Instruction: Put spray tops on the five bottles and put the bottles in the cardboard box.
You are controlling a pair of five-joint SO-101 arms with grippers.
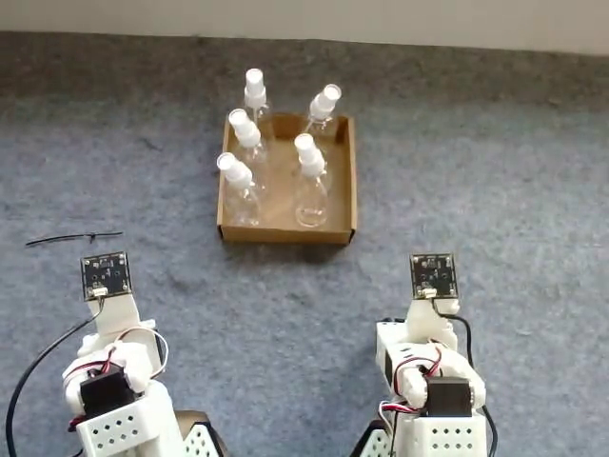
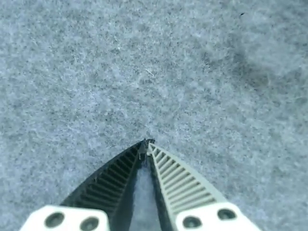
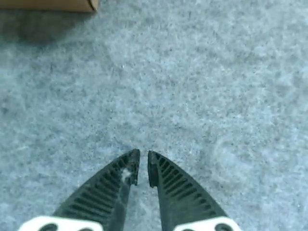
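A cardboard box (image 1: 350, 176) sits at the far middle of the grey carpeted table. Several clear bottles stand or lean inside it, each with a white spray top, such as one bottle (image 1: 310, 186) near the front right and another bottle (image 1: 239, 190) at the front left. Both arms are drawn back at the near edge, well apart from the box. My left gripper (image 2: 146, 143) is shut over bare carpet with nothing in it. Just above the carpet, my right gripper (image 3: 143, 166) is also shut and holds nothing; a corner of the box (image 3: 57, 5) lies beyond it.
A thin black cable tie (image 1: 74, 238) lies on the carpet to the left, ahead of the left arm. The table's far edge (image 1: 304, 33) runs behind the box. Bare carpet spreads between the arms and the box.
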